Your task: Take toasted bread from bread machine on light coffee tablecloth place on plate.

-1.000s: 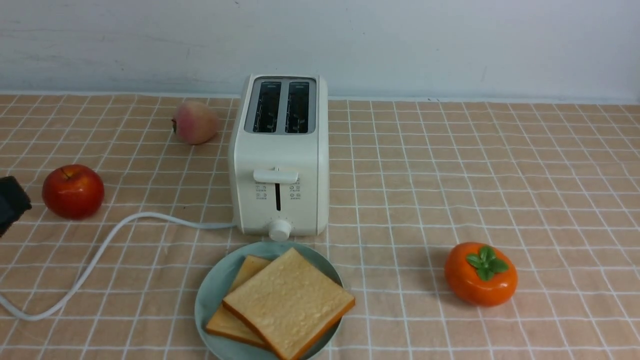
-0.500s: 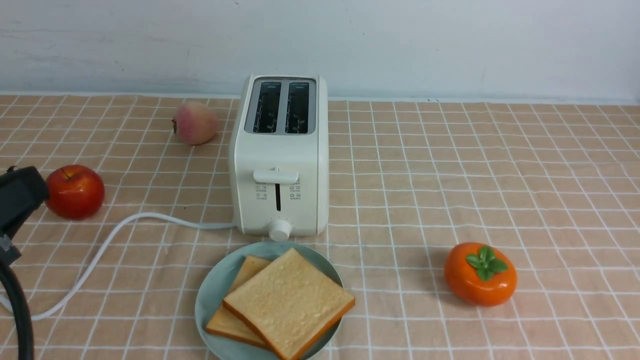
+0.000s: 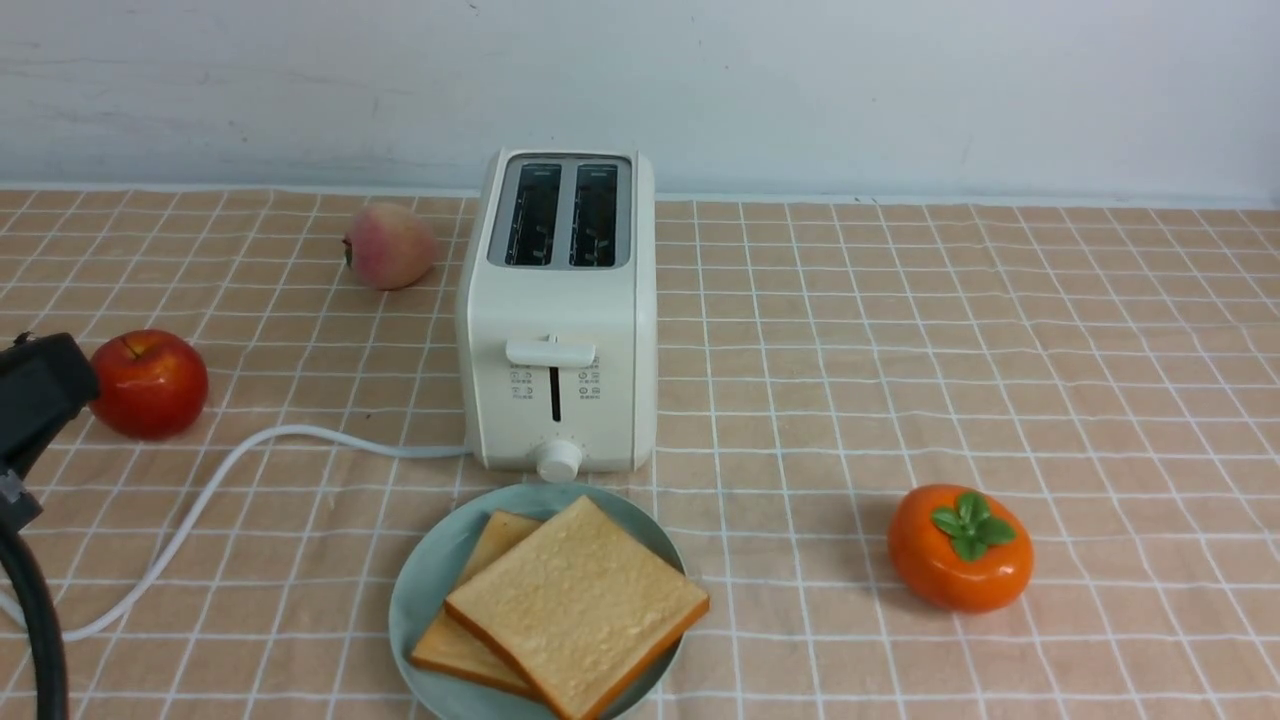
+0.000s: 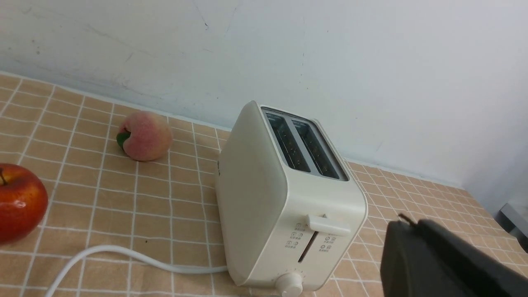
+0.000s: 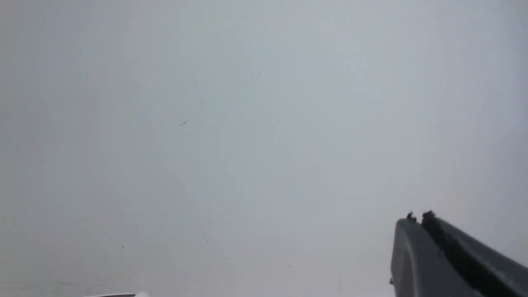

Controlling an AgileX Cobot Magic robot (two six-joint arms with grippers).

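Two slices of toasted bread [image 3: 575,605] lie stacked on the pale blue-green plate [image 3: 430,580], just in front of the bread machine [image 3: 560,310]. The cream toaster stands on the light coffee tablecloth [image 3: 900,350] with both slots empty and its lever up; it also shows in the left wrist view [image 4: 284,202]. My left gripper [image 3: 35,385] is at the far left edge beside the red apple, shut and empty; it also shows in the left wrist view [image 4: 406,225]. My right gripper [image 5: 416,218] is shut, empty, and faces the bare wall; it is outside the front view.
A red apple [image 3: 148,383] lies at the left and a peach [image 3: 390,245] behind it beside the toaster. An orange persimmon [image 3: 960,547] sits at the front right. The toaster's white cord [image 3: 200,500] runs across the cloth to the left edge.
My left gripper has come further into the front view from the left edge, beside the apple, then held still. The bread, plate and toaster have not moved.
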